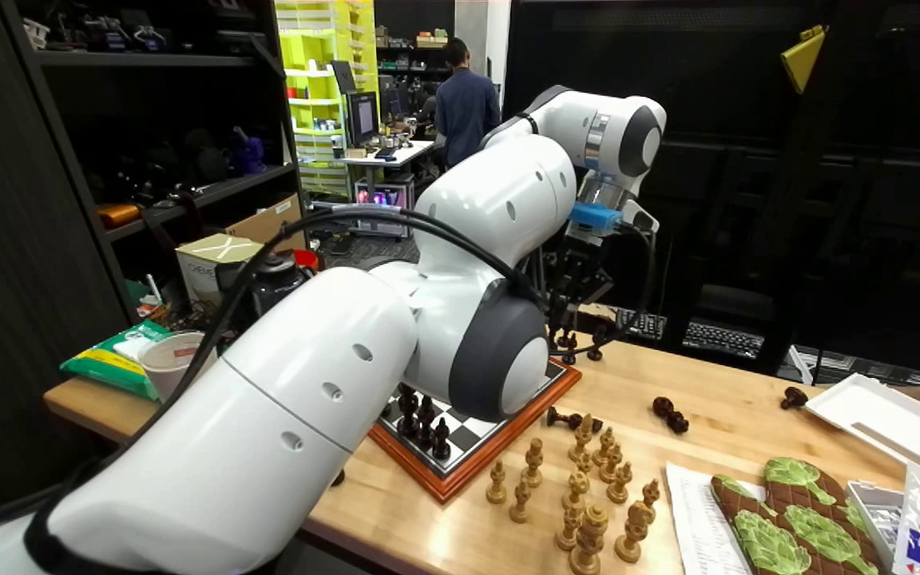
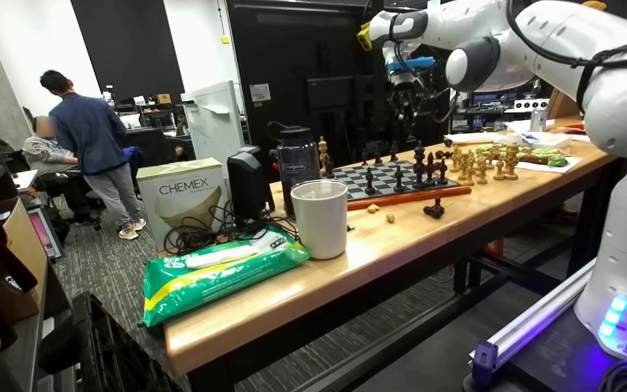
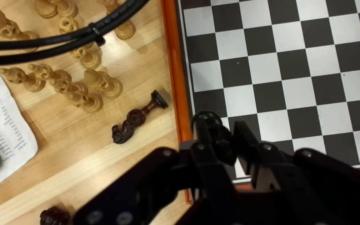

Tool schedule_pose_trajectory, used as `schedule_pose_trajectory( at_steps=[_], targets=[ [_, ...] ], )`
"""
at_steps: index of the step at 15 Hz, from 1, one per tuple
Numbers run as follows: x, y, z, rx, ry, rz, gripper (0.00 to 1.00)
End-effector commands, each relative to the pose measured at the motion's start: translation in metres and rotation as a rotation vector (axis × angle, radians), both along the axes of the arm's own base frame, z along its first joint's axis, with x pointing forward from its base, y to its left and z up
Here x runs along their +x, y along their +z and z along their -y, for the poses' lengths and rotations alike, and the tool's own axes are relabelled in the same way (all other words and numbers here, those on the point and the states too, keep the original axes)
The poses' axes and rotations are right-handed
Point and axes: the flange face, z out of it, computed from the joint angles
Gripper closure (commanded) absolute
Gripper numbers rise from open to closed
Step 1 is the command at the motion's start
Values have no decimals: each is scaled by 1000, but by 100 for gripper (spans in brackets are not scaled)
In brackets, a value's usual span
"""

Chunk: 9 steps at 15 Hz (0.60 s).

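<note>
Wrist view, below centre: the gripper [image 3: 221,125] pinches a dark piece [image 3: 220,136]; board [image 3: 270,93] part-set, I'd say; pale pieces [image 3: 89,60], upper left, still off.

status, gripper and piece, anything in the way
Gripper closed on a dark chess piece; chessboard below. Possibly in the way: another dark piece, lying beside the board. Black cables cross wrist view.

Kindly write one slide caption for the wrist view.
The pincer grips a dark chess piece, chessboard and pale pieces below.
</note>
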Motion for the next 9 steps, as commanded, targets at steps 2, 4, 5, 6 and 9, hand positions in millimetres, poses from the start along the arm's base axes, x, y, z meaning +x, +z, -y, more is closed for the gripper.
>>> schedule_pose_trajectory(
  at_steps=[2,4,5,6,9],
  targets=[
    [-6,12,-10,25,-2,-22,94],
    [-6,12,-12,31,5,-30,94],
    [-7,12,-13,32,7,-34,94],
    [-7,11,-13,35,9,-38,94],
    [-9,10,-14,43,12,-54,94]
  ],
)
